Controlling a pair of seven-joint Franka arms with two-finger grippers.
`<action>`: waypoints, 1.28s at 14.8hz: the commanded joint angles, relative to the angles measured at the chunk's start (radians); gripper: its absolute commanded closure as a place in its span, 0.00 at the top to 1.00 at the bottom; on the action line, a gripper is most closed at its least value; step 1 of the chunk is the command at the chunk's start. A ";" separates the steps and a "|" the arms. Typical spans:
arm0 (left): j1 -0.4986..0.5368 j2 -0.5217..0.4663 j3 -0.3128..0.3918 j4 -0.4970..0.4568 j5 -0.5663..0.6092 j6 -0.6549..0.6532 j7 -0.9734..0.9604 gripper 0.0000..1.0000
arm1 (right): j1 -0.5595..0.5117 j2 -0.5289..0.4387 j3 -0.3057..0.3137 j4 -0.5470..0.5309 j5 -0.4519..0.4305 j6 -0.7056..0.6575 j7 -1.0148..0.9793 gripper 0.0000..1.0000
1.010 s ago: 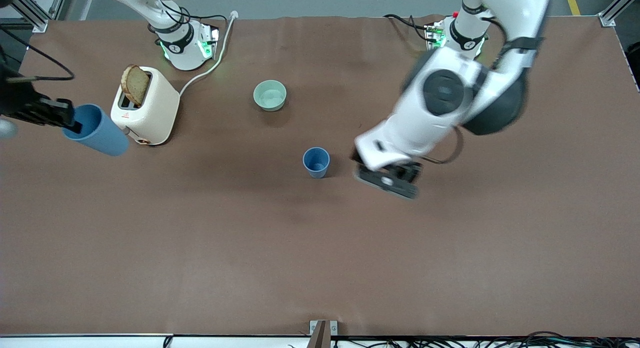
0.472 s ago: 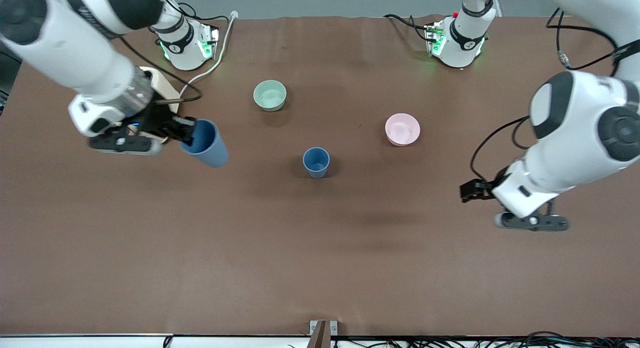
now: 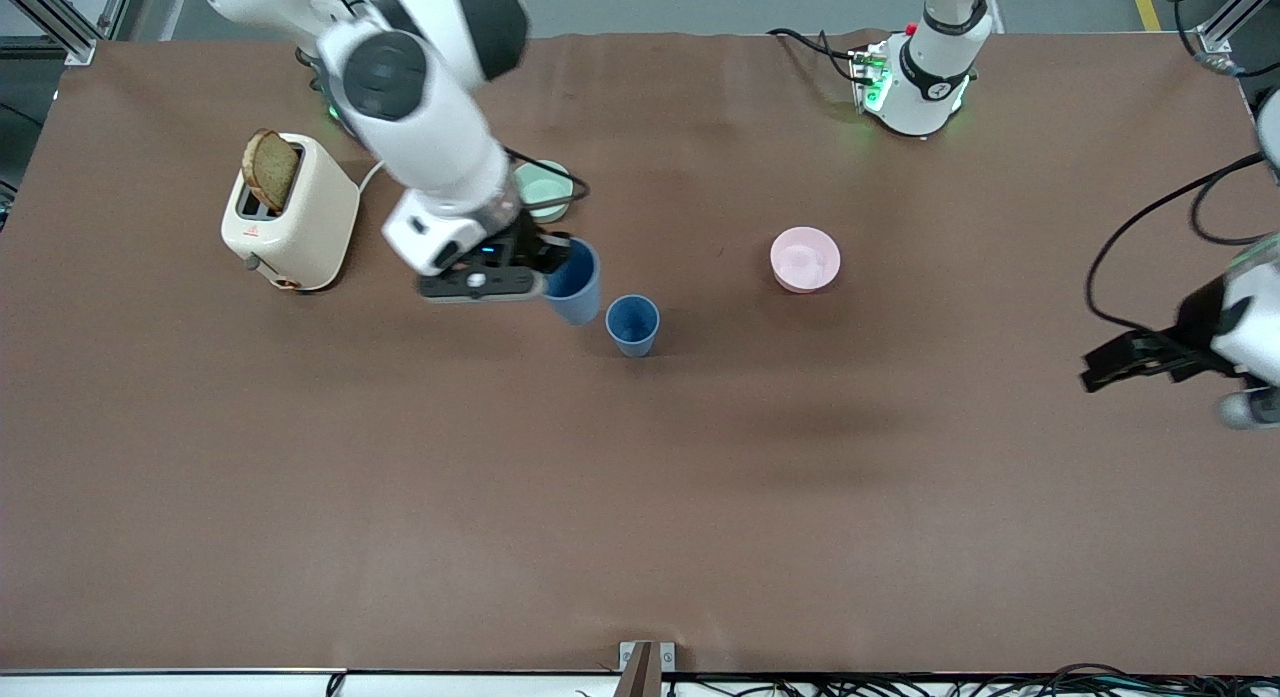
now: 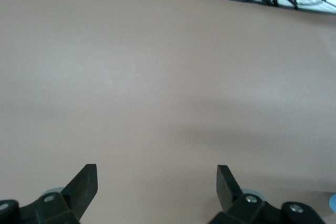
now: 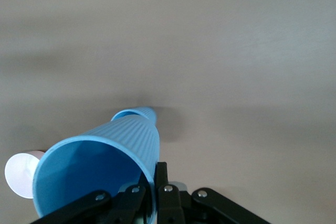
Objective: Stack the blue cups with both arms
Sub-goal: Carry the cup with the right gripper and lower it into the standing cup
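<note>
One blue cup (image 3: 632, 324) stands upright near the middle of the table. My right gripper (image 3: 553, 273) is shut on the rim of the second blue cup (image 3: 576, 279) and holds it tilted in the air just beside the standing cup, toward the right arm's end. In the right wrist view the held cup (image 5: 100, 169) fills the foreground, with the standing cup (image 5: 137, 114) showing past it. My left gripper (image 3: 1110, 365) is open and empty over bare table near the left arm's end; its fingers (image 4: 84, 184) are spread wide.
A mint-green bowl (image 3: 545, 190) is partly hidden by the right arm. A pink bowl (image 3: 805, 259) sits toward the left arm's end of the standing cup. A cream toaster (image 3: 290, 212) holding a bread slice stands at the right arm's end.
My right gripper has carried the held cup from near the toaster across to just beside the standing cup. My left arm has swung away toward its end of the table.
</note>
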 commanded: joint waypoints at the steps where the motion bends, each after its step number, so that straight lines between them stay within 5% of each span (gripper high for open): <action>1: -0.042 -0.073 0.060 -0.020 -0.026 -0.033 0.039 1.00 | 0.025 0.028 -0.013 -0.020 -0.005 0.038 0.016 0.02; 5: -0.049 -0.153 0.025 -0.043 -0.023 -0.105 0.053 1.00 | 0.072 0.028 -0.013 -0.153 -0.005 0.185 0.028 0.02; 8: -0.040 -0.156 0.005 -0.046 -0.026 -0.191 0.042 1.00 | 0.079 0.047 -0.011 -0.155 -0.005 0.212 0.038 0.02; 14: -0.032 -0.158 0.005 -0.058 -0.027 -0.157 0.039 1.00 | 0.092 0.106 -0.013 -0.155 0.000 0.300 0.045 0.02; 19: -0.020 -0.222 0.005 -0.190 -0.027 -0.064 0.039 1.00 | 0.099 0.122 -0.013 -0.166 -0.005 0.297 0.041 0.05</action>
